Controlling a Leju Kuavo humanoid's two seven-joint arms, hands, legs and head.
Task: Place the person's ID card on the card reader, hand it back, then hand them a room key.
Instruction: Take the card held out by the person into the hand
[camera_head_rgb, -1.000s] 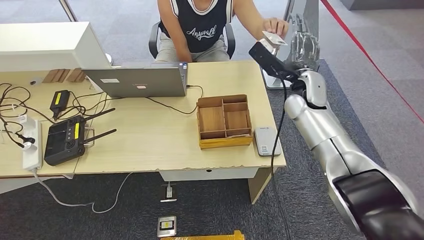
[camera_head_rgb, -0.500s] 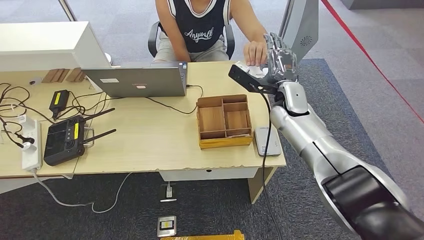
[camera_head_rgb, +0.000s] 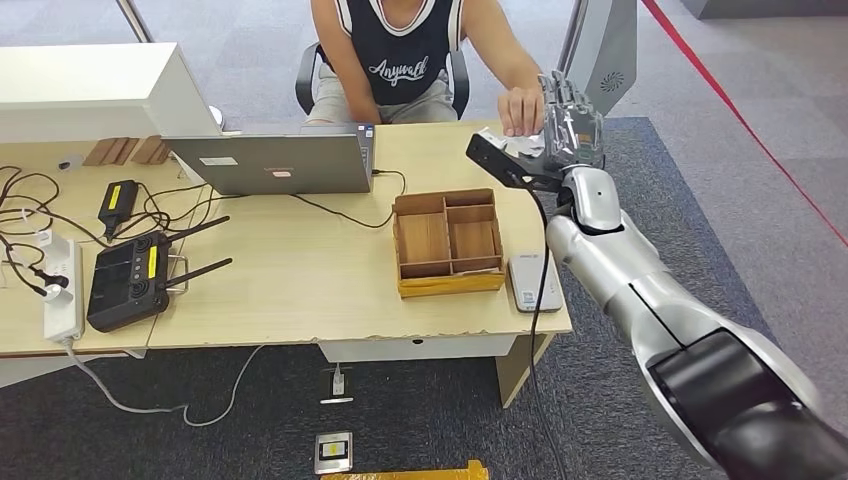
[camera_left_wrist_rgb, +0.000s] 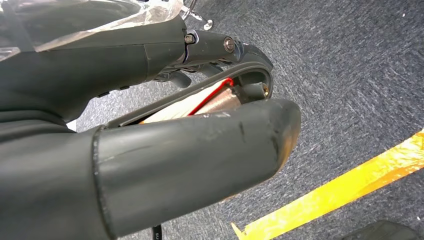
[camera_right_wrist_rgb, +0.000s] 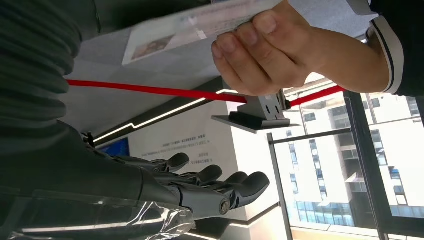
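ID card is in the person's hand, pinched at one end, the rest sticking out above the robot's right hand. Right wrist view: right hand fingers are extended side by side and apart from the thumb, nothing in them, not touching the card. Head view: right hand is raised past the far right corner of the table, palm toward the person's hand, the two just beside each other; card itself too small to make out there. Card reader lies flat on the table near the right edge, just beside the wooden tray, nothing on it. Tray compartments look bare; can't spot a room key. Left hand: thumb and fingers lie close together, carpet behind, can't tell if it holds anything. Laptop sits near the table's far edge, controller and cables at the left end.
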